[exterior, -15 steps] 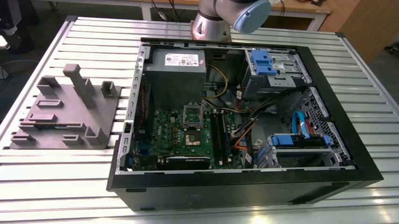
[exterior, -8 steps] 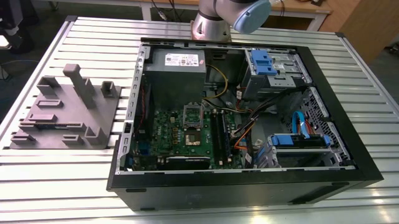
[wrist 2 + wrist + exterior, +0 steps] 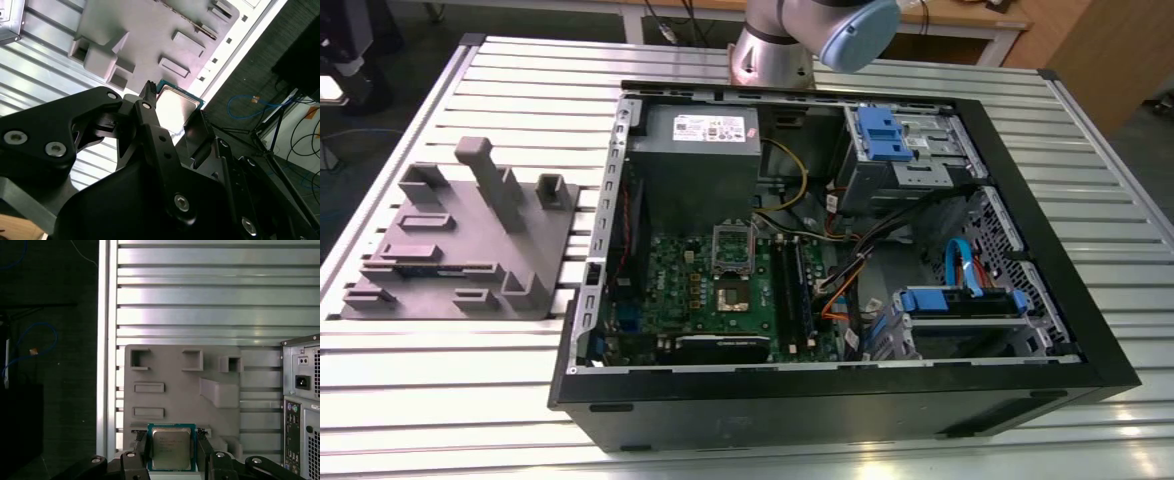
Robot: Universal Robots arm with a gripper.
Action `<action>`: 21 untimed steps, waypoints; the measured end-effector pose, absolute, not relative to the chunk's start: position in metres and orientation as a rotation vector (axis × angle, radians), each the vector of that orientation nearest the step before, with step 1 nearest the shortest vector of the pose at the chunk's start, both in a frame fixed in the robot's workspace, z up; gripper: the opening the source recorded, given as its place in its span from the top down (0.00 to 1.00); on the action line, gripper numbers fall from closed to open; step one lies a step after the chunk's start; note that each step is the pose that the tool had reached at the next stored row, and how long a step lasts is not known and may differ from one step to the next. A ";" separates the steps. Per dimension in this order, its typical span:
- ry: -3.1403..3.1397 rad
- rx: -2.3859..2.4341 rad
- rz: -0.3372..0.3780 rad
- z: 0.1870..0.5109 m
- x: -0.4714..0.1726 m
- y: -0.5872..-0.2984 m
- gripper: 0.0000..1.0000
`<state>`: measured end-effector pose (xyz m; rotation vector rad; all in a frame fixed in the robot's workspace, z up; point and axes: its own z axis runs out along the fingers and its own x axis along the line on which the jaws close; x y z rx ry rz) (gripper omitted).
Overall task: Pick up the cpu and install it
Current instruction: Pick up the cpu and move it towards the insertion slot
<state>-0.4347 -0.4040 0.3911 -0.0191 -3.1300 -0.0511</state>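
The cpu is pinched between the two black fingers of the gripper. The jaws are closed on its two side edges, and its shiny top faces the first wrist view. Behind it a grey tray lies on the table. The open computer stands just beside the tray.

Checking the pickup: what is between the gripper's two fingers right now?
The cpu, metal top showing, sits clamped between the fingers of the gripper, seen in both wrist views.
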 end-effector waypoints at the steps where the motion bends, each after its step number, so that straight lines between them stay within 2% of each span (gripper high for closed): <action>1: -3.130 -0.019 -0.051 0.391 -0.434 -0.404 0.53; 21: -3.130 -0.019 -0.051 0.391 -0.425 -0.404 0.53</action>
